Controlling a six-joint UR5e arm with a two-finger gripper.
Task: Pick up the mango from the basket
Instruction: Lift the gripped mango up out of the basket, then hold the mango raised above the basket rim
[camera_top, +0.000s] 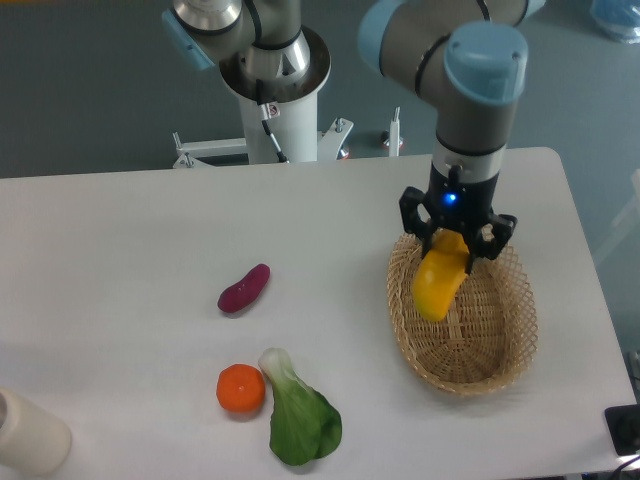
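Far left, bottom corner: a cream-coloured cylinder (30, 436), lying at the table's edge, partly cut off by the frame.

Left of centre: small purple vegetable (244, 288), oblong, lying slantwise on the white table (130, 260). Below it, a round orange fruit (241, 388). Touching the orange on its right side, a leafy green (300, 420) with a pale stalk end pointing up-left and dark leaves spreading down-right.

Centre back: the arm's base column (278, 95) stands behind the table's far edge.

Right: oval wicker basket (500, 340), tan, long axis running away from the camera. The arm reaches down over its far end. The gripper (452, 243) is black with a blue light glowing on its body above the fingers. The fingers pinch the upper end of the mango (440, 280). The mango hangs tilted, lower end toward the left and front, over the inside of the basket. Whether its lower end still touches the basket floor cannot be told from this view.
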